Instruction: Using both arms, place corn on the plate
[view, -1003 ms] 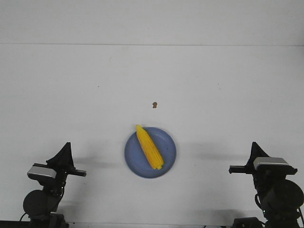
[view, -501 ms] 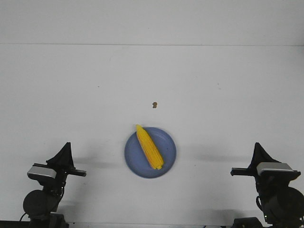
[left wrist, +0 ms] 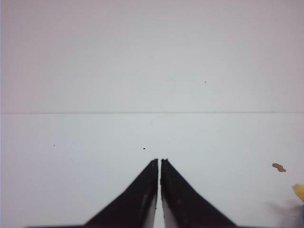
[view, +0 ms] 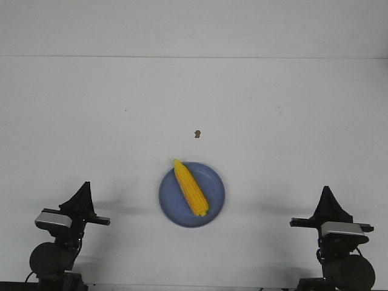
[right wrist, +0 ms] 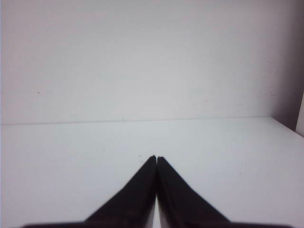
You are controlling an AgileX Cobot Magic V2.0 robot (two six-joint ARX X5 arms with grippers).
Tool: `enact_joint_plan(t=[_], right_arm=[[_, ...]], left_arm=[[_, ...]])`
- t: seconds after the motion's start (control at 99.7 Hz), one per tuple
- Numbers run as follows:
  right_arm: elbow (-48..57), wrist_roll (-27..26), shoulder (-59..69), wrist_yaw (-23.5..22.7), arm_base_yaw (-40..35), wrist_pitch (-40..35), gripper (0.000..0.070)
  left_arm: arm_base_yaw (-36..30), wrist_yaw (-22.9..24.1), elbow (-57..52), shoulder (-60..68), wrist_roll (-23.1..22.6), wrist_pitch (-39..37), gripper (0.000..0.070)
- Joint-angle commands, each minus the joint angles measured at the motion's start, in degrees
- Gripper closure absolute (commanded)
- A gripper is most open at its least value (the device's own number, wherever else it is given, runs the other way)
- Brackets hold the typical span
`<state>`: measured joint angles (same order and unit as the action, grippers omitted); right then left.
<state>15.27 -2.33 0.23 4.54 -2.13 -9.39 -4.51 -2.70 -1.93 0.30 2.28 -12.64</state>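
Note:
The yellow corn [view: 191, 187] lies diagonally on the periwinkle-blue plate [view: 213, 206] in the middle of the white table, its pointed tip reaching over the plate's far left rim. Far to the plate's left, near the front edge, my left gripper [view: 84, 186] points away from me; it is shut and holds nothing [left wrist: 159, 160]. A sliver of the corn [left wrist: 299, 191] shows at the edge of the left wrist view. My right gripper [view: 327, 190] stands far to the plate's right, shut and empty [right wrist: 156, 157].
A small brown speck [view: 197, 134] lies on the table beyond the plate, and this speck [left wrist: 279, 167] also shows in the left wrist view. The table's far edge meets a plain white wall [view: 194, 27].
The right arm has shifted slightly left and drawn back toward the front edge. The left arm, corn and plate have not moved.

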Motion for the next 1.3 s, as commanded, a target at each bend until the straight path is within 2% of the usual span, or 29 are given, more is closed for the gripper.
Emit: enact_joint_plan(t=[0.0, 0.471, 1.293], right_arm=[[-1.4, 0.2, -0.2, 0.0, 0.2, 2.3, 0.0694], [-13.4, -1.3, -0.2, 0.0, 0.3, 14.4, 0.0694], [-14.6, -1.3, -0.2, 0.0, 0.3, 16.2, 0.0694]], left_arm=[[0.0, 0.2, 1.1, -0.1, 0.1, -0.7, 0.0685], [0.0, 0.2, 1.1, -0.1, 0.1, -0.7, 0.0685], [0.0, 0.2, 1.1, -0.1, 0.1, -0.7, 0.0685]])
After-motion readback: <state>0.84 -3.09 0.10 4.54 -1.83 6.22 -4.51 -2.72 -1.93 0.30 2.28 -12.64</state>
